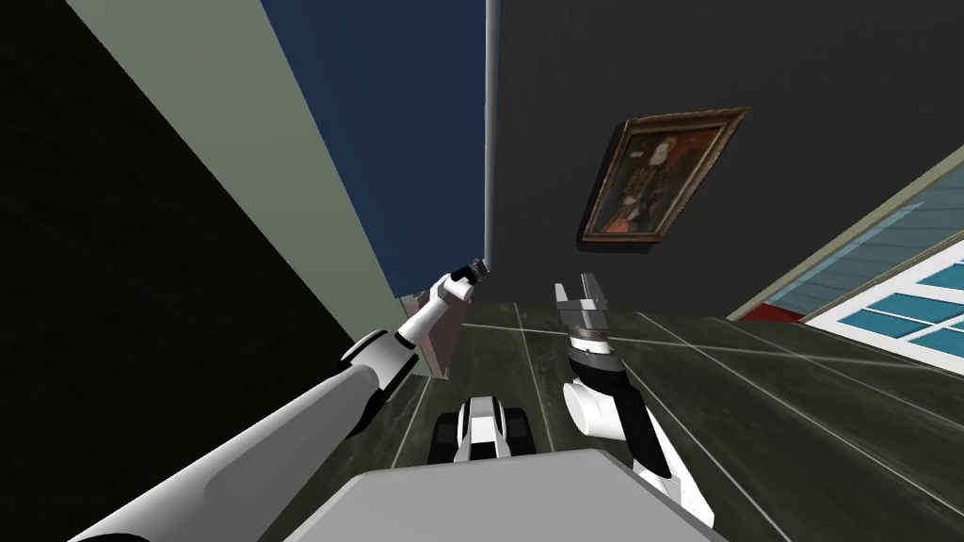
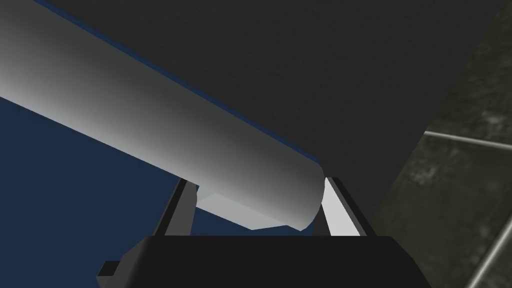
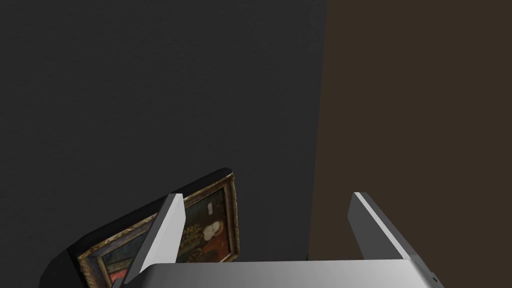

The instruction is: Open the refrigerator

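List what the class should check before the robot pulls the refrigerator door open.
1. Left gripper shut on handle: ok.
2. Grip well in from the handle's end: not ok, it sits right at the end and might slip off.
3. Right gripper away from the door: ok, it is open and off to the side.
4. Door already ajar: cannot tell.
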Robot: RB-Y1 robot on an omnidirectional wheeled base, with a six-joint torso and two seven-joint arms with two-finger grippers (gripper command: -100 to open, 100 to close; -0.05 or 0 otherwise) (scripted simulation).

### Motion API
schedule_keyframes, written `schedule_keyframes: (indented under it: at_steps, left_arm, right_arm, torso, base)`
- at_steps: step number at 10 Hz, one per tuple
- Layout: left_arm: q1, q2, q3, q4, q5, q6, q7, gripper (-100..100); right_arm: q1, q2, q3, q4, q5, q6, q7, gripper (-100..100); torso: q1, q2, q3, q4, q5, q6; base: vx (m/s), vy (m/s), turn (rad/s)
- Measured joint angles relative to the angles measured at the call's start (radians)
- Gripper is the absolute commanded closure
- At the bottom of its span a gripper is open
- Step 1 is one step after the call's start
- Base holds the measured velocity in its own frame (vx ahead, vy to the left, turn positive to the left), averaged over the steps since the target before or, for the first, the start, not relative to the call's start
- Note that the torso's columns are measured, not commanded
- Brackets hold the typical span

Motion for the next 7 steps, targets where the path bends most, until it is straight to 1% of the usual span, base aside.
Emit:
schedule_keyframes:
  at_steps: [1,2,3,4,5,7]
  left_arm:
    - [-0.002,0.003,0.002,0.002,-0.025,0.001,0.025,100]
    - [0.002,0.014,0.008,-0.003,-0.058,0.005,0.053,100]
    - [0.004,0.022,0.008,-0.007,-0.081,0.005,0.081,100]
    - [0.006,0.022,0.006,-0.006,-0.084,0.006,0.086,100]
    - [0.000,0.023,-0.011,-0.014,-0.072,0.009,0.090,100]
    - [0.009,0.009,-0.045,-0.057,-0.070,0.013,0.102,100]
  right_arm:
    - [0.000,0.000,0.000,0.000,0.000,0.000,0.000,0]
    - [0.000,0.000,0.000,0.000,0.000,0.000,0.000,0]
    - [0.000,0.000,0.000,0.000,0.000,0.000,0.000,0]
    - [0.000,0.000,0.000,0.000,0.000,0.000,0.000,0]
    - [0.000,0.000,0.000,0.000,0.000,0.000,0.000,0]
    - [0.000,0.000,0.000,0.000,0.000,0.000,0.000,0]
  torso:
    - [-0.001,0.001,0.001,0.000,0.000,-0.002]
    - [-0.001,0.003,0.002,0.001,0.000,0.000]
    - [-0.001,0.004,0.003,0.001,0.000,-0.002]
    - [-0.001,0.002,0.002,0.000,0.001,-0.005]
    - [0.002,0.004,0.003,0.000,0.001,-0.001]
    - [0.003,0.005,0.003,-0.001,0.001,-0.003]
  base:
    - [-0.070,0.085,-0.312]
    - [-0.075,0.085,-0.200]
    - [-0.029,0.033,-0.035]
    - [-0.061,0.104,-0.049]
    - [-0.069,0.176,-0.109]
    - [-0.097,0.212,-0.134]
